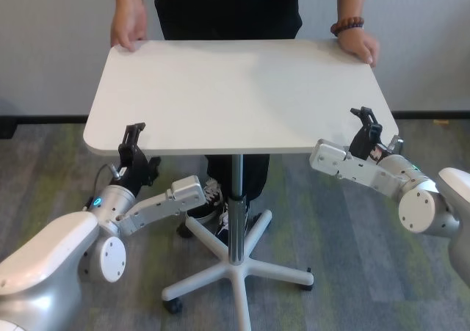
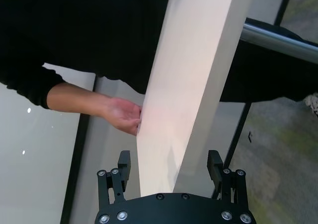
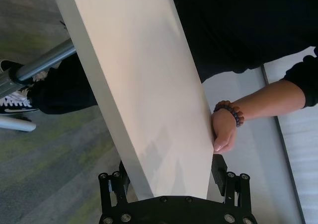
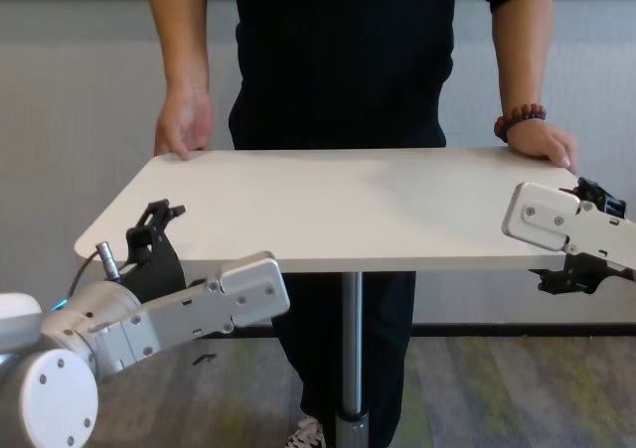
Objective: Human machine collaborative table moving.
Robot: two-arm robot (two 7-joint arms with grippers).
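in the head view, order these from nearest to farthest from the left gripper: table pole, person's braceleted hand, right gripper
From the left gripper, at the table's near left corner:
1. Table pole, under the centre.
2. Right gripper, near right edge.
3. Braceleted hand, far right corner.
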